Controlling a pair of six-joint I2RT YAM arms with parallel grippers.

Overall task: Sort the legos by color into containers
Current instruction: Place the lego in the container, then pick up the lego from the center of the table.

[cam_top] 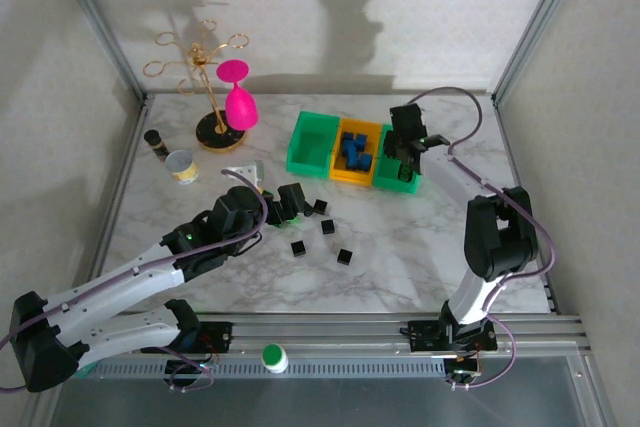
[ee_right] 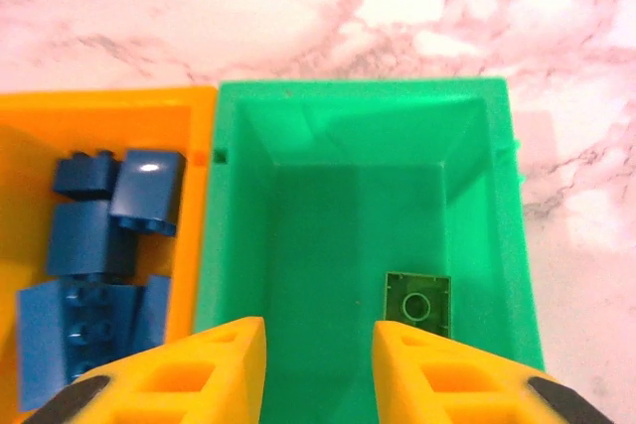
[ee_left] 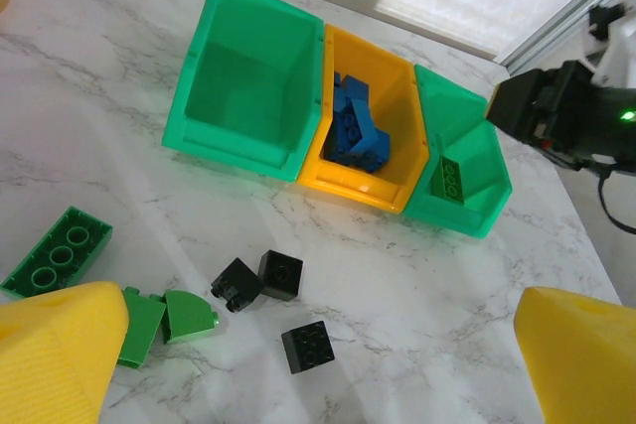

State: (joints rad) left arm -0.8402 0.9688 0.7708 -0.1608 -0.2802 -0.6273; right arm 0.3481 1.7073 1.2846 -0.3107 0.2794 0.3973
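The loose black bricks (ee_left: pixel 308 347) and green bricks (ee_left: pixel 58 253) lie on the table (cam_top: pixel 420 257) just beyond the wide-spread left claw (cam_top: pixel 282 199), well apart from the right claw (ee_right: pixel 318 364), narrowly parted and empty over the right-hand green bin (ee_right: pixel 358 91).

A pink goblet (cam_top: pixel 240 107) hangs on a gold rack (cam_top: pixel 212 134), tin can (cam_top: pixel 183 166) nearby.

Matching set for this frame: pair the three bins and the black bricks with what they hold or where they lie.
1. left green bin
2. orange bin
3. right green bin
4. black bricks

a. blue bricks inside
b. loose on the table
c. empty
d. one green brick inside

Pairs: 1-c, 2-a, 3-d, 4-b
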